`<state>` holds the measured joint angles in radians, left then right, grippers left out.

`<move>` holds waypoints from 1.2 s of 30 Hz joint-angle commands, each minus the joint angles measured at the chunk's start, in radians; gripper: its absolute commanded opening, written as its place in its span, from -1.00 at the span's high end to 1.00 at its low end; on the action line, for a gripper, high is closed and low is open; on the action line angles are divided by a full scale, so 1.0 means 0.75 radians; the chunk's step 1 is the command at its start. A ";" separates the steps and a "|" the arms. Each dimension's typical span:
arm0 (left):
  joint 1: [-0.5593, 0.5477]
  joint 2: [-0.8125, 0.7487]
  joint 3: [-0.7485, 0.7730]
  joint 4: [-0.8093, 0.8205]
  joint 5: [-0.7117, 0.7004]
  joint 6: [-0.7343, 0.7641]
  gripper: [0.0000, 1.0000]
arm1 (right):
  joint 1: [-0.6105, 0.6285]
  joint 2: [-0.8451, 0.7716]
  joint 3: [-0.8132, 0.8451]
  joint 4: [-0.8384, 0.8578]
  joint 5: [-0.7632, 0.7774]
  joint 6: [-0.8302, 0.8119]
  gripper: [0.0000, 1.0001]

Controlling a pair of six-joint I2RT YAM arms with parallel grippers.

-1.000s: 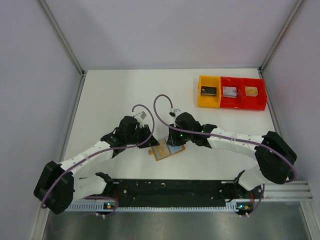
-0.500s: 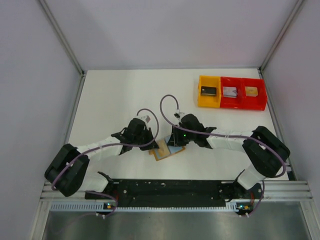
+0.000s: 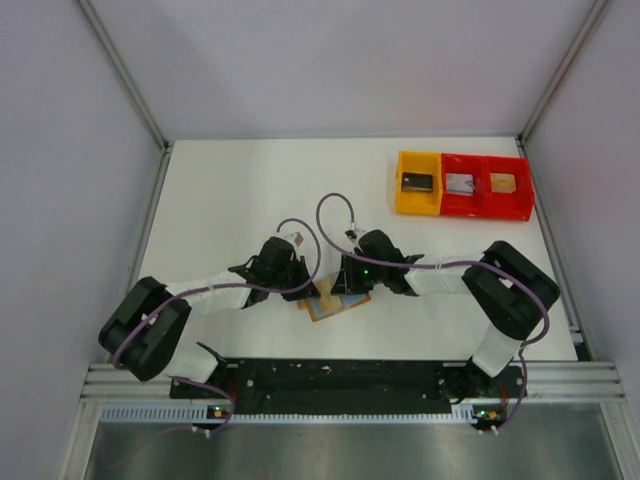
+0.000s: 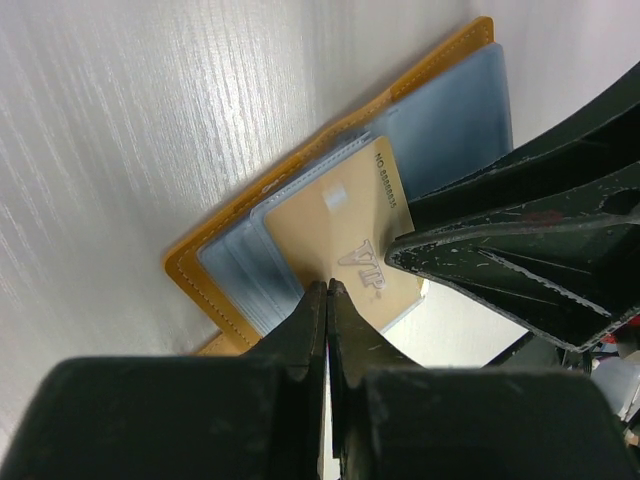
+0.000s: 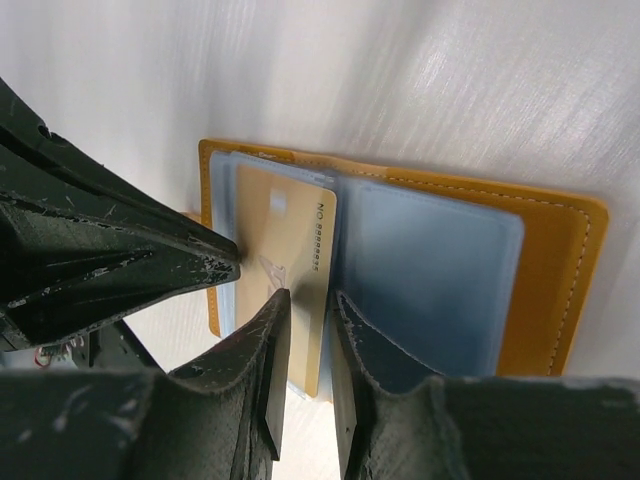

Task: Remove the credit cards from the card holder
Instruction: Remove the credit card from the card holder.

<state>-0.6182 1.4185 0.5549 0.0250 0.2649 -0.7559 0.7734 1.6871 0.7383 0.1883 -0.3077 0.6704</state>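
The card holder lies open on the table, tan-orange outside with grey-blue clear sleeves inside. A gold card marked VIP sticks partly out of its left sleeve and also shows in the right wrist view. My left gripper is shut, its tips pressing on the gold card's face. My right gripper stands over the card from the other side. Its jaws are a narrow gap apart, astride the card's numbered edge, one finger on the card and one on the right sleeve. No pale grey-blue cards show.
A yellow tray and two joined red trays stand at the back right, each with a small rectangle inside. The two grippers nearly touch over the wallet. A metal rail runs along the near table edge.
Both grippers have closed in on the wallet, the left one moving down onto it. Both arms have folded, their elbows drawing inward. The wallet has stayed in place.
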 commanded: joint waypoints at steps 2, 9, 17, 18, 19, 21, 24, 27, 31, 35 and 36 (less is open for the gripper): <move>-0.006 0.039 -0.042 0.008 -0.044 0.030 1.00 | -0.019 0.039 -0.023 0.115 -0.083 0.039 0.65; -0.006 0.048 -0.055 -0.007 -0.073 0.042 1.00 | -0.080 0.023 -0.084 0.209 -0.187 0.067 0.78; -0.006 0.054 -0.075 -0.003 -0.079 0.034 1.00 | -0.119 0.039 -0.125 0.307 -0.297 0.074 1.00; -0.008 0.054 -0.077 0.001 -0.079 0.034 1.00 | -0.125 0.041 -0.132 0.315 -0.308 0.071 1.00; -0.006 0.050 -0.081 -0.001 -0.079 0.030 1.00 | -0.129 0.039 -0.136 0.320 -0.316 0.069 1.00; -0.006 0.039 -0.087 -0.001 -0.085 0.030 1.00 | -0.144 0.037 -0.144 0.328 -0.340 0.065 1.00; -0.004 0.035 -0.089 -0.009 -0.093 0.036 1.00 | -0.166 0.037 -0.154 0.326 -0.351 0.057 1.00; -0.004 0.033 -0.091 -0.015 -0.089 0.030 1.00 | -0.195 0.045 -0.158 0.316 -0.377 0.049 1.00; -0.006 0.033 -0.085 -0.019 -0.073 0.030 1.00 | -0.225 0.052 -0.138 0.248 -0.379 0.014 1.00; -0.008 0.009 -0.102 -0.023 -0.081 0.026 1.00 | -0.225 0.056 -0.140 0.272 -0.428 0.032 1.00; -0.004 0.003 -0.102 -0.023 -0.083 0.024 1.00 | -0.225 0.060 -0.146 0.313 -0.438 0.061 0.93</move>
<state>-0.6212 1.4223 0.5251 0.0975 0.2672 -0.7582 0.6079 1.7134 0.6281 0.3614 -0.5854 0.7086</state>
